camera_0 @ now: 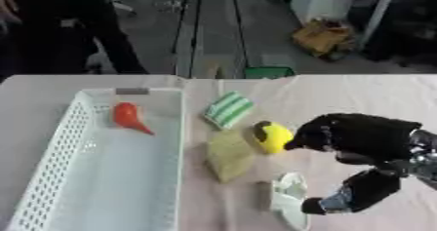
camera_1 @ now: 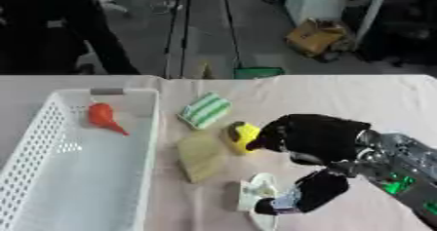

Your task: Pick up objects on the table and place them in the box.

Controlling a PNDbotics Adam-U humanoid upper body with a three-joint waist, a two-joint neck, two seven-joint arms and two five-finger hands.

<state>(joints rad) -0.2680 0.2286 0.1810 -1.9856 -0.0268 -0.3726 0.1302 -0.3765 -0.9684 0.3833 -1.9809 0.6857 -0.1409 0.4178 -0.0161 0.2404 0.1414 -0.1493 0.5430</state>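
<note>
the right hand (camera_0: 354,137) reaches in from the right, fingertips above the table, not touching the yellow object (camera_0: 272,136). its thumb sits by a white object (camera_0: 290,201) nearer. left of these lie a tan pad (camera_0: 228,154) and a green striped cloth (camera_0: 228,109). the white basket (camera_0: 60,152) holds an orange piece (camera_0: 129,117).

On your left stands the white basket (camera_0: 51,162), long and perforated along its sides, with an orange pear-shaped object (camera_0: 129,117) lying near its far end. Just right of the basket on the tabletop you have a green-and-white striped cloth (camera_0: 228,109), a tan pad (camera_0: 228,155) lying flat in front of it, a yellow object (camera_0: 273,136) beside the pad, and a white object (camera_0: 290,201) nearest you.
</note>
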